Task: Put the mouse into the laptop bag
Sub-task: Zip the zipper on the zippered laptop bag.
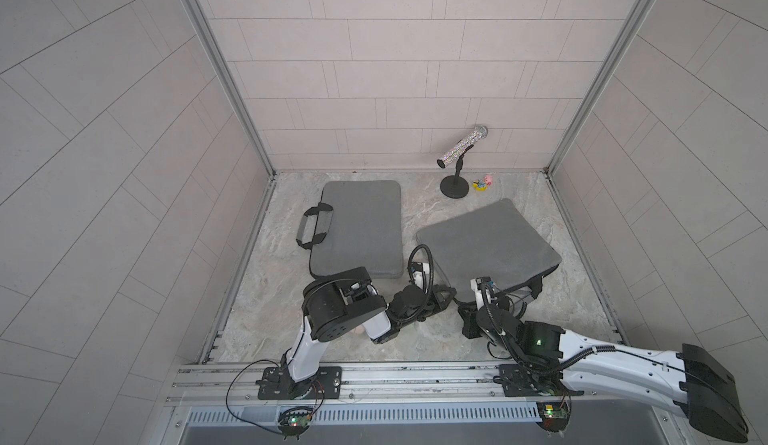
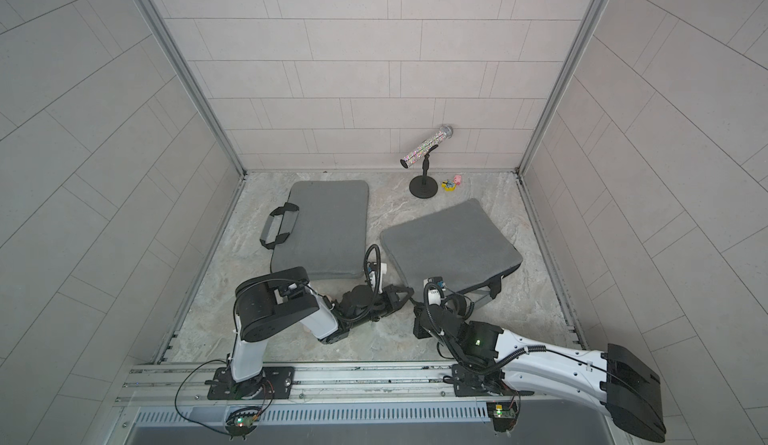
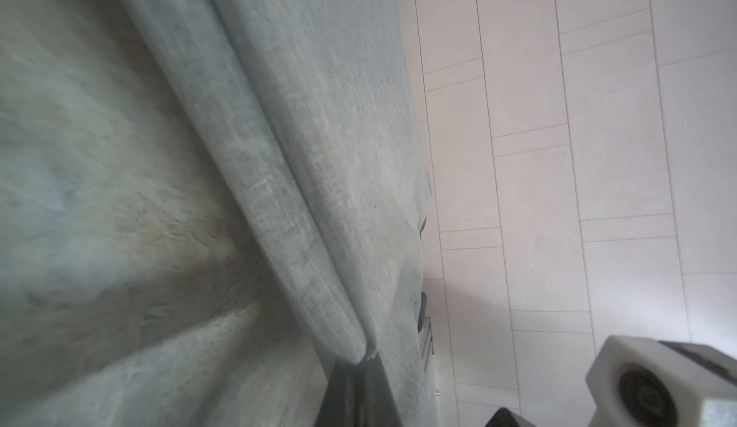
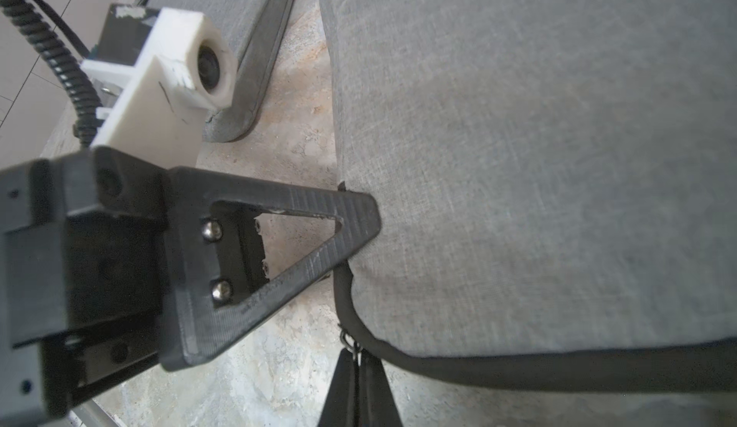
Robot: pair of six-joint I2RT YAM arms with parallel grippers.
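A grey laptop bag (image 1: 486,243) (image 2: 449,243) lies tilted on the right of the stone floor. At its near left corner my left gripper (image 1: 451,297) (image 3: 361,365) is shut on the bag's fabric edge (image 3: 359,349). One of its black triangular fingers (image 4: 351,225) presses against the bag's side (image 4: 518,165). Close beside it, my right gripper (image 1: 461,309) (image 4: 359,361) is shut on the metal zipper pull (image 4: 349,341) at the dark zipper band (image 4: 458,369). The mouse is not clearly seen; a small pinkish shape (image 1: 360,330) peeks out under my left forearm.
A second grey bag (image 1: 361,226) with a handle (image 1: 313,227) lies at the left, close to the first. A glittery microphone on a black stand (image 1: 457,172) and small toys (image 1: 483,183) stand at the back. Tiled walls enclose three sides; a metal rail (image 1: 395,374) runs along the front.
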